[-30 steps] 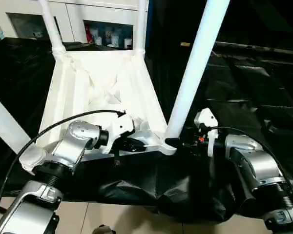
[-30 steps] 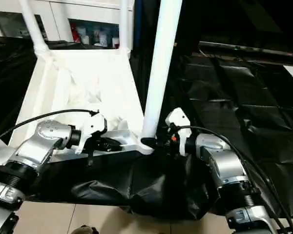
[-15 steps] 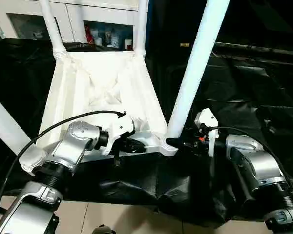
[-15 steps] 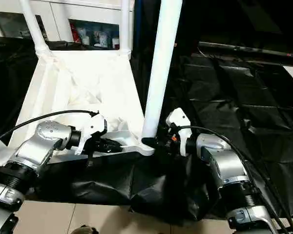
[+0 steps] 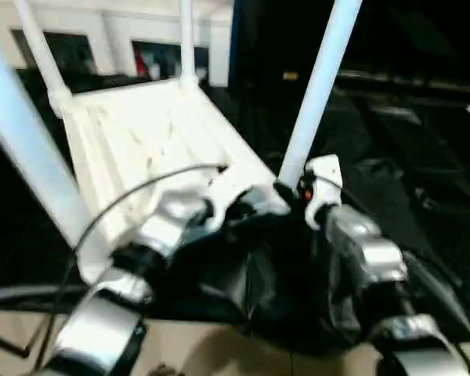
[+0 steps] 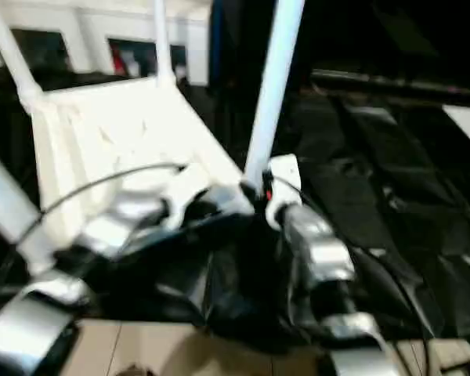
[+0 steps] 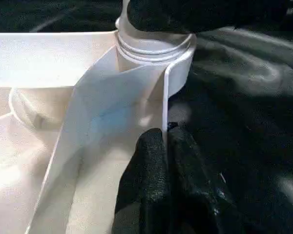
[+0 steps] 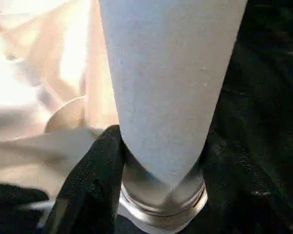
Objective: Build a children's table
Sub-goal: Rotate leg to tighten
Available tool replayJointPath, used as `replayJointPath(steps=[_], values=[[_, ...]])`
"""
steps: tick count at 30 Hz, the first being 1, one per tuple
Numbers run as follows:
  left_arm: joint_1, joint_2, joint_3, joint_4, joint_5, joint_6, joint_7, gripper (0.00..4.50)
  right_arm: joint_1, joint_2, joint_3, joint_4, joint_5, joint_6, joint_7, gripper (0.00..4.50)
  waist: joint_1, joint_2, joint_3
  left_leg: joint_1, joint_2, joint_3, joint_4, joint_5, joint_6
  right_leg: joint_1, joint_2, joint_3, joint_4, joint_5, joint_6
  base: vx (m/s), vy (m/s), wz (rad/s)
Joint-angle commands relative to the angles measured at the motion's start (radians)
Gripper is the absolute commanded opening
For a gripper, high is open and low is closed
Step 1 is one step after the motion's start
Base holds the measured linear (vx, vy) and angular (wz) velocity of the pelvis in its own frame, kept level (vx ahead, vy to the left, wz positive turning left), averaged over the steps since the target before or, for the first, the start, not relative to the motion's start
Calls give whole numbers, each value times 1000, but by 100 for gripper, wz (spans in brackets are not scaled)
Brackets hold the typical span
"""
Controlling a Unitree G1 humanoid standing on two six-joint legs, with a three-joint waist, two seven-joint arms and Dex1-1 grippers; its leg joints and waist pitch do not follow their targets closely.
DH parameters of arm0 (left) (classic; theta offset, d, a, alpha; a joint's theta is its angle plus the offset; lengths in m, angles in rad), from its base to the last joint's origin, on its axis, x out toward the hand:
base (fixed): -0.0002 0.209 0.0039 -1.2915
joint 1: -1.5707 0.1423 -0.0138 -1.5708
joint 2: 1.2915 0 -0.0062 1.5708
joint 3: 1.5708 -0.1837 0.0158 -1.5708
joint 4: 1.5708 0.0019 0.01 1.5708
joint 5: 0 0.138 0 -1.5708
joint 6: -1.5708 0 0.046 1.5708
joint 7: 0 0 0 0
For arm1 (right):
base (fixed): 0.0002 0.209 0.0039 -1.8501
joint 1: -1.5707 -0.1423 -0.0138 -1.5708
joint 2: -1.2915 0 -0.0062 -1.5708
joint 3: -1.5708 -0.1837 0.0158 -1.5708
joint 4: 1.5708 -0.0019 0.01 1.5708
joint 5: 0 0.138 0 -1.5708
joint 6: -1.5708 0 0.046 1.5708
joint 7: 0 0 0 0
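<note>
Tabletop (image 5: 141, 141) lies upside down on the black sheeting (image 5: 423, 172), ribbed underside up, and its near edge is tipped toward me. Four white legs stand up out of its corner sockets. The two far legs (image 5: 186, 43) are thin and cut off by the top of the head view; the near left leg (image 5: 27, 149) is a pale, smeared bar whose socket I cannot make out. The near right leg (image 5: 317, 90) rises from the near right corner and also runs out of the frame. My right gripper (image 8: 156, 161) is clamped around the base of this leg, a black finger (image 8: 90, 180) on each side of it just above the threaded collar, where it enters the socket (image 7: 154, 48). From the head my right fingers are a dark blur beside the white wrist housing (image 5: 321, 184). My left gripper (image 7: 167, 146) pinches the thin upright rim of the tabletop at its near edge, just beside that same corner, with the fingertips (image 7: 149, 156) pressed together on the wall. The ribs inside the tabletop wash out to white, so I cannot tell their pattern. A white cabinet (image 5: 117, 31) stands beyond the far edge, its contents too blurred to read. Pale floor (image 5: 219, 352) shows below the sheeting.
</note>
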Motion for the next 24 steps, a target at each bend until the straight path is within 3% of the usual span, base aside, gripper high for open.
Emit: replayJointPath(steps=[1, 2, 5, 11, 15, 16, 18, 24], values=[[-45, -41, 3, 31, 18, -32, 90, 0, 25, 58, 61, 74, -14, 21, 20, 196, -2, 7, -51, 18, 10, -1, -69, -322, -33, 24, -58, 26, -92, -295, -153, 0, 0, 0], [-46, -43, -3, 35, 22, -46, 80, 0, 25, 59, 65, 65, -12, 1, 41, 231, 1, 7, -50, 17, 10, -2, -70, -323, -30, 27, -59, 25, -92, -293, -150, 0, 0, 0], [-41, -31, -13, 36, 26, -63, 53, 0, 30, 45, 58, 36, 7, -23, 94, 268, 3, 6, -51, 14, 12, -2, -71, -311, -22, 30, -59, 25, -90, -265, -150, 0, 0, 0], [-9, 40, -13, 10, 7, -140, -77, 0, 27, -67, 50, -6, 25, -56, 232, 314, 5, 4, -54, 9, 11, 0, -68, -282, -2, 36, -60, 24, -87, -230, -160, 0, 0, 0], [27, 86, -17, -40, -24, -173, -203, 0, 43, -141, 83, -40, 25, -56, 358, 314, 7, 1, -59, 4, 13, 1, -62, -201, 18, 46, -59, 23, -74, -111, -190, 0, 0, 0], [39, 99, -19, -59, -35, -189, -246, 0, 51, -163, 95, -53, 23, -57, 396, 314, 6, 4, -59, 5, 13, 3, -60, -186, 26, 44, -57, 22, -71, -67, -206, 0, 0, 0], [75, 146, -30, -134, -74, -177, -361, 0, 75, -215, 99, -107, 63, -40, 519, 314, 6, -1, -59, 3, 15, 5, -59, -177, 45, 48, -59, 23, -65, -33, -224, 0, 0, 0], [115, 203, -26, -213, -124, -150, -488, 0, 116, -303, 149, -196, 99, -7, 711, 314, 15, 6, -59, 11, 22, 7, -58, -185, 53, 41, -57, 21, -60, -23, -249, 0, 0, 0]])
